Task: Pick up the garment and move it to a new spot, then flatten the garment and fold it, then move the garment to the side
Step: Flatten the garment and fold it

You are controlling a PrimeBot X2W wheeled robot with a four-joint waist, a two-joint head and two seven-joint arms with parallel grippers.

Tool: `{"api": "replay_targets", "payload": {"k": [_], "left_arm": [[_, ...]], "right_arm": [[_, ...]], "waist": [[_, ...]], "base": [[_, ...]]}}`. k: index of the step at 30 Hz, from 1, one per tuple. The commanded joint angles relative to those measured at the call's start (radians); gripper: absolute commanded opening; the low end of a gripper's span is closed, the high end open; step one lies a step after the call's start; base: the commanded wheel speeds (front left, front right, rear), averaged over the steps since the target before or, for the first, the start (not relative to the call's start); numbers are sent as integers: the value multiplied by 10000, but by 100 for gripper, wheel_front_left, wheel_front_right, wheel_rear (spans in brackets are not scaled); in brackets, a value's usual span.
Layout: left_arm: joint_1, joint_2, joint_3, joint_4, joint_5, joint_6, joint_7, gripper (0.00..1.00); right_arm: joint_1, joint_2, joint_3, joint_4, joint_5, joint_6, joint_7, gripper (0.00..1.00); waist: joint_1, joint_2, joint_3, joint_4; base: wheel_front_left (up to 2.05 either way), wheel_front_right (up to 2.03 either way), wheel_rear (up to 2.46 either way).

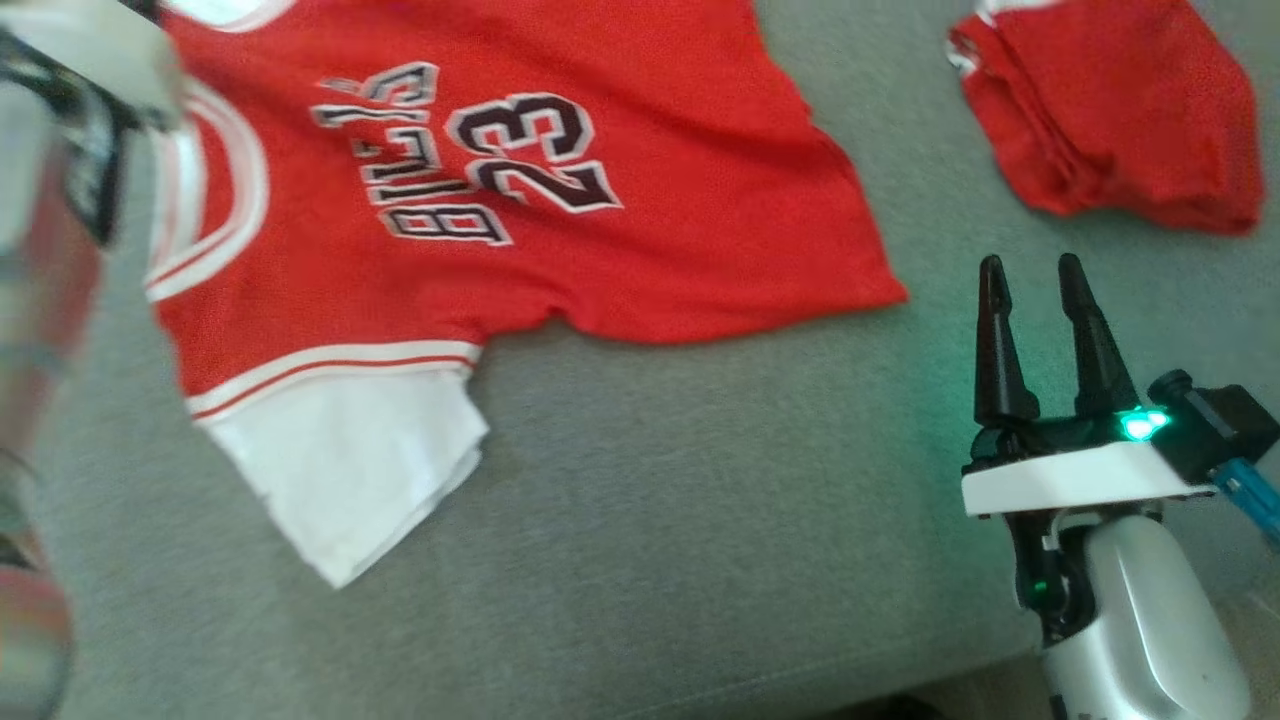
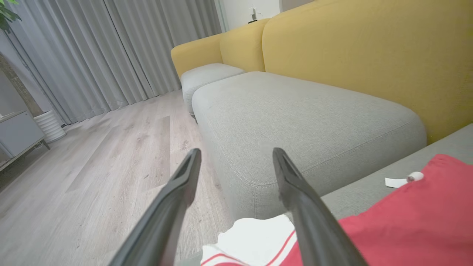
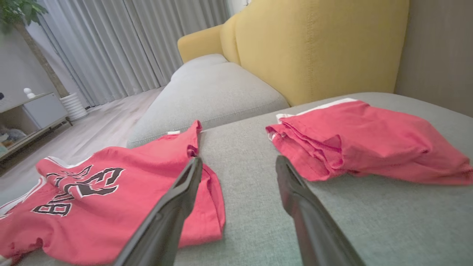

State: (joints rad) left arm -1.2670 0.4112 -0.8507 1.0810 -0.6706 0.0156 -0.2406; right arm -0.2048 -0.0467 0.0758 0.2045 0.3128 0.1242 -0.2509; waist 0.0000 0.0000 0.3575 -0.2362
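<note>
Jersey (image 1: 600,270) lies roughly flat, unfolded, left of right pincer (image 1: 1030,265); left pincer (image 2: 236,152) above its white edge. Both spread, empty. Fold and side-move remain.

Cloth: jersey (image 1: 520,200), left of the right gripper (image 1: 1030,262), is a red knit with fine mesh grain, matt. Its lettering looks like a smoother print. White part (image 1: 350,470) is plain smooth cloth.
Folded red garment (image 1: 1110,110), ahead of that gripper: same matt cloth, creased.
Sofa seat (image 1: 700,520), beneath both: grey woven fabric, coarse, matt.
Sofa back (image 2: 369,66), beyond the left gripper (image 2: 236,151): mustard cloth, fine weave.
Floor (image 2: 92,166), to its left: pale wood planks, visible grain, low sheen.
Curtains (image 2: 111,55): grey pleated cloth.
Fingers (image 3: 173,207): dark, smooth, faint sheen, plastic-looking.
Forearm shell (image 1: 1150,630): silver, glossy.
</note>
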Motion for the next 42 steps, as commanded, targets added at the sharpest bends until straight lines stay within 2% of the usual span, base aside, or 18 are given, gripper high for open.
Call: {"api": "replay_targets", "payload": {"k": [1, 4, 10, 15, 21, 27, 31, 34, 38, 42], "left_arm": [[-187, 279, 289, -224, -19, -50, -113, 100], [390, -44, 457, -572, -121, -41, -193, 100], [2375, -471, 899, -2225, -49, 162, -208, 100], [4588, -649, 1411, -3982, 169, 879, -210, 100], [7413, -937, 2167, -6092, 329, 1858, -211, 100], [9275, -1284, 2709, -7404, 586, 2347, -211, 100], [9612, -1328, 2879, -7704, 795, 2346, -211, 100], [9647, -1404, 2845, -7752, 718, 2155, -171, 100], [9847, -1615, 2400, -7586, 288, 1614, 620, 100], [10051, -1776, 2011, -7123, -13, 1493, 1591, 100]], "right_arm": [[-166, -35, 138, -257, -104, 65, -109, 100], [-119, -35, -184, -169, -305, 65, -109, 100], [210, -35, -871, -19, -627, 65, -106, 100], [647, -35, -1132, 117, -702, 65, -76, 100], [1156, -35, -1092, 281, -600, 65, -76, 100], [1413, -35, -1033, 277, -542, 65, -84, 100], [1430, -35, -979, 270, -517, 65, -87, 100], [1403, -35, -891, 242, -516, 65, -89, 100], [1397, -35, -802, 253, -505, 65, -91, 100], [1390, -35, -673, 306, -462, 65, -92, 100]], "waist": [[0, 0, -577, 613], [0, 0, -1060, 1189], [0, 0, -1979, 2362], [0, 0, -2607, 3088], [0, 0, -3135, 3451], [0, 0, -3279, 3542], [0, 0, -3290, 3521], [0, 0, -3250, 3445], [0, 0, -3170, 3279], [0, 0, -3066, 3033]], "base": [[0, 0, 0], [0, 0, 0], [0, 0, 0], [0, 0, 0], [0, 0, 0], [0, 0, 0], [0, 0, 0], [0, 0, 0], [0, 0, 0], [0, 0, 0]]}}
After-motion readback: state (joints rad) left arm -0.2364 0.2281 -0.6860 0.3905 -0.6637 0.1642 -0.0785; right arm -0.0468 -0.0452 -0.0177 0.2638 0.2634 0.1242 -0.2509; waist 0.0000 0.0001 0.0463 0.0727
